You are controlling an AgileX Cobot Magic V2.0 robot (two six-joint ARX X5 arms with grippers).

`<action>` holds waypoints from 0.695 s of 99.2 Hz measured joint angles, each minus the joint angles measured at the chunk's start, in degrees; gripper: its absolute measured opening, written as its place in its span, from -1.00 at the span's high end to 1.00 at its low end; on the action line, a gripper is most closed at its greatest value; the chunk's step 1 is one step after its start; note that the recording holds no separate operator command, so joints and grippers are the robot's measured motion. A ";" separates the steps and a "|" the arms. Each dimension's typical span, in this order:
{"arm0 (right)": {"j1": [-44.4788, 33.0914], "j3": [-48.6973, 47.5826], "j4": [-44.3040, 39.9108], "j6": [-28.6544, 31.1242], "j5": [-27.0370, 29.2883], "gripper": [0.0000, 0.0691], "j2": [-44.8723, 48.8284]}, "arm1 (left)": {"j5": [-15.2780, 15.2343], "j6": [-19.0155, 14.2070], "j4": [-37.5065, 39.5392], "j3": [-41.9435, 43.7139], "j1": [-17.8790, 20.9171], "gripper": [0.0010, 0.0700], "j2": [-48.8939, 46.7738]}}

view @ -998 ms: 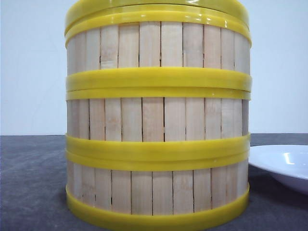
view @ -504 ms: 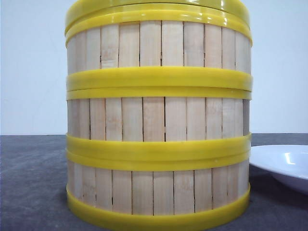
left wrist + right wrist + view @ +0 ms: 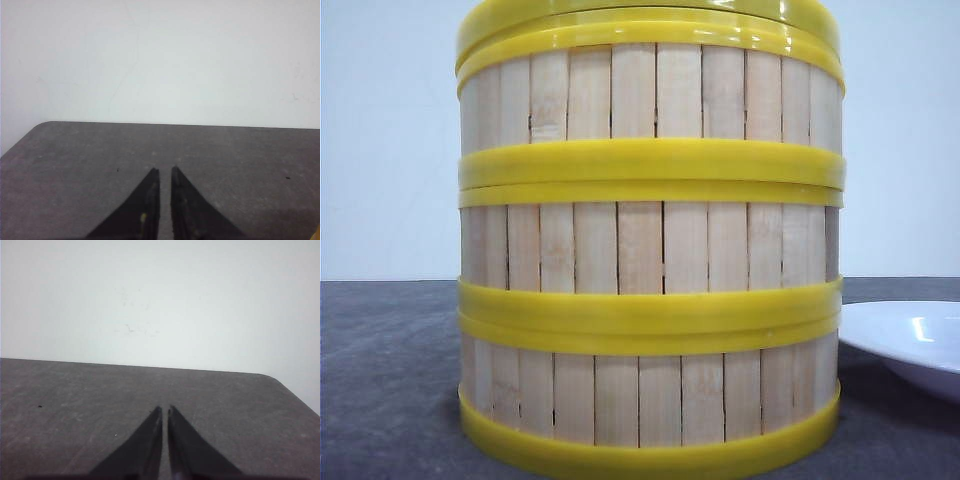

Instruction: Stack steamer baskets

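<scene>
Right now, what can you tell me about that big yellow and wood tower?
The tower is three round steamer baskets stacked straight, one on another. Each has walls of pale upright bamboo slats and thick shiny yellow rims. It stands upright on the dark grey table, close to the camera. Its top is cut off. No gripper touches it.

The left gripper point(image 3: 165, 172) is showing two black, tapering, pointed fingers, one carrying a small yellowish fleck; the right gripper point(image 3: 165, 411) is showing matching plain black fingers.

Three steamer baskets point(image 3: 650, 250) — stacked, upright
</scene>
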 joint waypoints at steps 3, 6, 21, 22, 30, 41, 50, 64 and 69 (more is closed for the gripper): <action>0.00 -0.02 0.00 0.00 0.02 0.95 0.00 | 0.00 0.00 0.00 0.00 0.00 0.98 0.00; 0.00 0.00 0.00 0.00 0.00 0.95 0.00 | 0.00 0.00 0.00 0.00 0.00 0.98 0.00; 0.00 0.00 -0.02 0.00 0.00 0.95 0.00 | -0.24 1.05 0.00 0.00 0.00 0.98 0.00; 0.00 0.00 0.00 0.00 0.00 0.95 0.00 | -0.28 1.42 0.00 0.00 0.00 0.98 0.00; 0.00 0.00 0.00 0.00 0.00 0.95 0.00 | -0.46 4.35 0.39 0.00 0.02 0.98 0.00; 0.00 -0.02 0.00 0.00 0.00 0.95 0.00 | 1.95 2.73 4.50 0.00 2.25 0.98 0.00; 0.00 0.00 0.00 0.00 0.02 0.95 0.00 | 10.67 1.49 7.34 -1.97 6.43 0.98 -0.42; 0.00 0.00 0.00 0.00 0.00 0.95 0.00 | 25.73 1.70 13.53 -14.10 13.92 0.98 -3.02; 0.00 0.00 0.00 0.00 0.00 0.95 0.00 | 29.53 0.94 17.35 -19.47 17.35 0.98 -4.72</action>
